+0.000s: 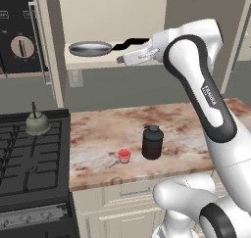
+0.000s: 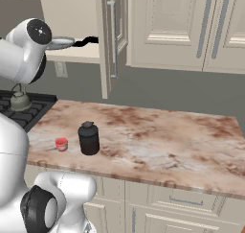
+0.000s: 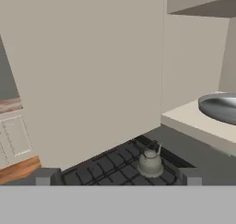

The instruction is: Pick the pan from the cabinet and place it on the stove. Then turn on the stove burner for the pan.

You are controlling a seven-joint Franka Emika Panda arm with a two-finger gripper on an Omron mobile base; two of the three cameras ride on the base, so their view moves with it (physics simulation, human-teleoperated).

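Observation:
The pan lies on the shelf of the open cabinet, its black handle pointing right. My gripper hovers at the shelf's front edge, just below and beside that handle, open and holding nothing. From the hand view its fingertips stand wide apart around the gripper; the pan shows at the right edge on the shelf. The stove sits below left with its knob strip. In the right base view my arm hides part of the pan.
A small kettle stands on the stove's back right grate. A black jar and a red cup sit on the marble counter. An open cabinet door juts out right of the shelf. A black dial panel is upper left.

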